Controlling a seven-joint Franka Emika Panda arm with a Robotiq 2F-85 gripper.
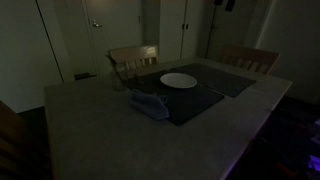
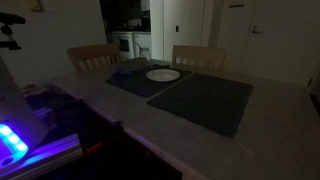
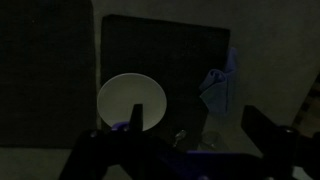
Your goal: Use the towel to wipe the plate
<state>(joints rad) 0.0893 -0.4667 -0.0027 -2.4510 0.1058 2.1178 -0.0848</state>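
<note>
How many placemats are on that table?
2. The first placemat holds the white plate, with the blue towel at its edge; the second placemat lies bare beside it. In this dimness, more may be hidden.

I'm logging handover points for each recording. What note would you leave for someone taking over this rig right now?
Claw: open and empty, above the table, with both items in its wrist view.
Towel: blue, crumpled at the edge of the dark placemat, not grasped.
Plate: white, on the same placemat, beside the towel but apart from it.
Done: nothing that shows.
Left: grasp the towel, bring it to the plate, and wipe.
</note>
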